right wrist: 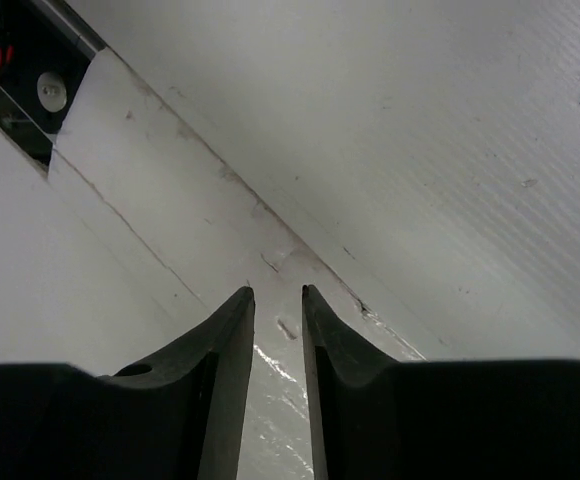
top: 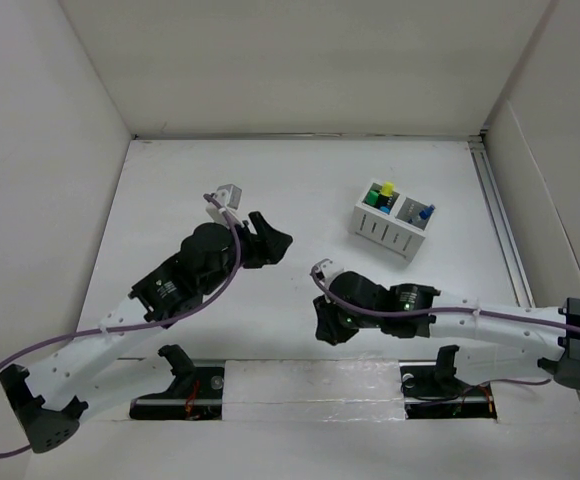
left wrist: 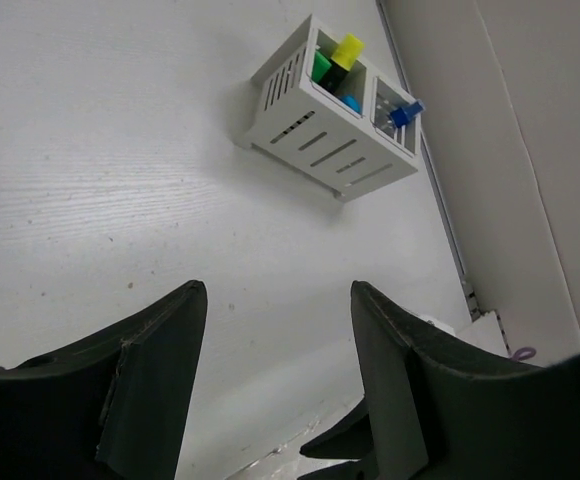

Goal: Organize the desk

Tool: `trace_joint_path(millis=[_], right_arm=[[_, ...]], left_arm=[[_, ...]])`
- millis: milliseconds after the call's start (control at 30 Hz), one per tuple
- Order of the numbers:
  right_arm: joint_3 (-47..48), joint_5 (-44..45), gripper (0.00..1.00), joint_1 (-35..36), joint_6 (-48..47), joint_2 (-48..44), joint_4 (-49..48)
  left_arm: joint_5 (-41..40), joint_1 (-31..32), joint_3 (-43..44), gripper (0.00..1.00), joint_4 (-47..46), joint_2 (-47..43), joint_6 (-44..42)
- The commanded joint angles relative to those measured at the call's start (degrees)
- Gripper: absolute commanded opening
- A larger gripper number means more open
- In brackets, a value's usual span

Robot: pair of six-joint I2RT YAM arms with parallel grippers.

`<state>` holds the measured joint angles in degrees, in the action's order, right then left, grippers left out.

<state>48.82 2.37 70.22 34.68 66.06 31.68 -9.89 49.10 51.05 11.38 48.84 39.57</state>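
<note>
The desk (top: 190, 190) is a flat white tabletop walled by white panels. My left gripper (top: 273, 241) hangs over its middle, open, with nothing between the jaws; in the left wrist view the left gripper (left wrist: 277, 290) shows only bare desk (left wrist: 120, 180) in the gap. My right gripper (top: 327, 326) points down near the front edge. In the right wrist view the right gripper (right wrist: 277, 292) has its jaws a narrow gap apart and empty, over a taped seam on the desk (right wrist: 450, 150).
A small white slotted two-compartment box (top: 390, 220) stands at the right rear, holding yellow, green and blue items; the box (left wrist: 330, 110) also shows in the left wrist view. A metal rail (top: 500, 220) runs along the right wall. Arm-base cut-outs (top: 175, 405) lie at the near edge.
</note>
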Motion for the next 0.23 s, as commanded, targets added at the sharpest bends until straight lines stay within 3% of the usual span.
trace_joint_path(millis=[0, 200], right_arm=[[-2.93, 0.18, 0.33, 0.54, -2.86, -3.04, -7.94], [-3.2, 0.7, 0.6, 0.54, -3.74, -5.85, -5.4]], left_arm=[[-4.52, -0.06, 3.18, 0.55, 3.12, -2.52, 3.49], [-6.63, -0.06, 4.85, 0.56, 4.45, -3.58, 3.67]])
